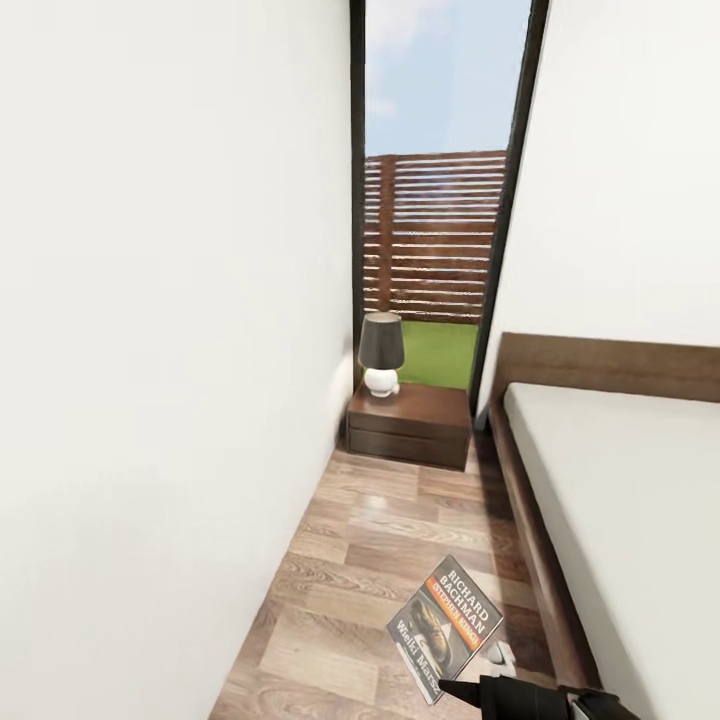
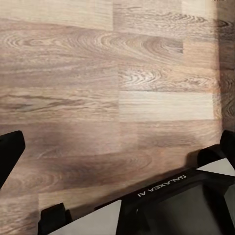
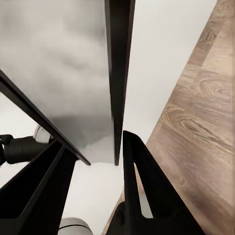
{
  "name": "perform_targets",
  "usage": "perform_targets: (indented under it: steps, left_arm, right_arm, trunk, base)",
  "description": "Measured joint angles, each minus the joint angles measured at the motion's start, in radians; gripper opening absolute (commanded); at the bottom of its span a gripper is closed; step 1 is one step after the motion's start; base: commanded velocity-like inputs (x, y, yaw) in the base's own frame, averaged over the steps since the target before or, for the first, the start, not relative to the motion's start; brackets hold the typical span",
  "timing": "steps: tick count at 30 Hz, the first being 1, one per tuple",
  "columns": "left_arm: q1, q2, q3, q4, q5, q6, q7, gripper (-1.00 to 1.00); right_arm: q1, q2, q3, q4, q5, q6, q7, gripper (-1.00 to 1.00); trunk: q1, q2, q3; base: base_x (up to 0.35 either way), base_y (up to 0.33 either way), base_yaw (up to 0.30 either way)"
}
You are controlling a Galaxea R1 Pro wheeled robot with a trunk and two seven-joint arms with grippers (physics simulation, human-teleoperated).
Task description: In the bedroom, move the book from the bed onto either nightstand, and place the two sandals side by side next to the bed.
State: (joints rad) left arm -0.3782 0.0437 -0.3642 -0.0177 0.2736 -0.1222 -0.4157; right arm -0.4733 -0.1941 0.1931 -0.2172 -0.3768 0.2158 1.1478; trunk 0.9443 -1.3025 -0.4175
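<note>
The book [image 1: 445, 625], a dark paperback with an orange band and the lettering "Richard Bachman", hangs tilted above the wood floor at the bottom of the head view. My right gripper [image 1: 462, 690] is shut on its lower corner. In the right wrist view the book [image 3: 116, 83] runs edge-on between the black fingers [image 3: 142, 186]. The nightstand [image 1: 410, 425], dark brown with two drawers, stands ahead by the window. The bed [image 1: 620, 480] lies along the right. My left gripper [image 2: 117, 152] hangs open over bare floor. The sandals are out of view.
A lamp [image 1: 380, 352] with a dark shade and white base occupies the nightstand's left part. A white wall [image 1: 170, 350] closes the left side, leaving a narrow strip of plank floor [image 1: 370, 540] between wall and bed frame. My own base [image 2: 176, 200] shows under the left wrist.
</note>
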Motion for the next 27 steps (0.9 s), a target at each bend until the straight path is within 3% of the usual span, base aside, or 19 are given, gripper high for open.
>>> perform_targets:
  steps: [27]
  left_arm:
    - [0.000,0.000,0.000,0.000,0.000,0.000,0.000,1.00]
  right_arm:
    - [0.000,0.000,0.001,0.000,0.001,0.000,0.000,-1.00]
  trunk:
    - [0.000,0.000,-0.010]
  base:
    - [0.005,0.000,-0.261]
